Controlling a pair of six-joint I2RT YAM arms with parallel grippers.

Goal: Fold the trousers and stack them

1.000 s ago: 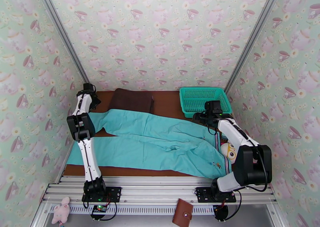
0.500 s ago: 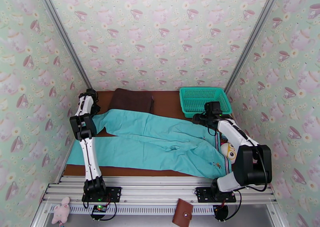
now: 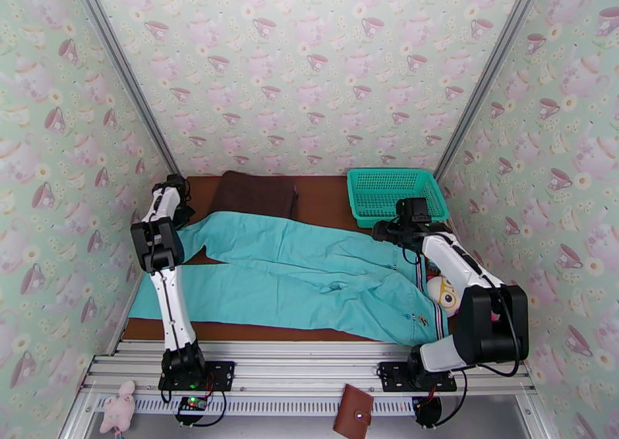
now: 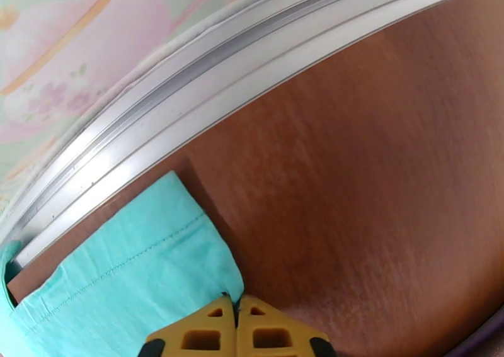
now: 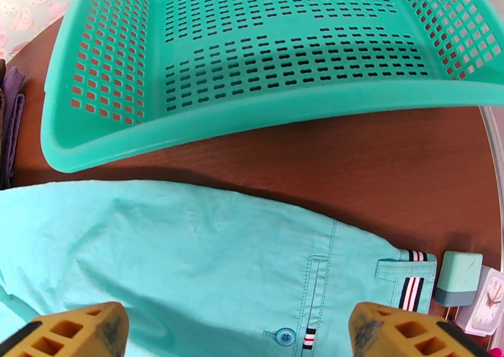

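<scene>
The turquoise trousers [image 3: 309, 270] lie spread flat across the brown table, legs pointing left and waist at the right. My left gripper [image 3: 179, 202] is at the far-left end of the upper leg. In the left wrist view its yellow fingers [image 4: 208, 333] are pressed together, shut on the corner of the trousers' hem [image 4: 145, 257]. My right gripper [image 3: 384, 230] hovers over the waist end. Seen from the right wrist, its fingertips [image 5: 75, 333] stand wide apart, open, above the trousers' waistband [image 5: 189, 257] with its button and striped tab.
A teal mesh basket [image 3: 394, 193] [image 5: 283, 50] sits at the back right, just beyond the waist. A dark brown folded cloth [image 3: 255, 194] lies at the back. A small clock [image 5: 490, 301] and a mint-green charger [image 5: 458, 279] sit by the right wall. The metal wall rail [image 4: 252, 81] runs close to the left gripper.
The left gripper has closed on the hem corner of the upper trouser leg, and its arm shifted slightly. The right arm and the trousers have stayed put.
</scene>
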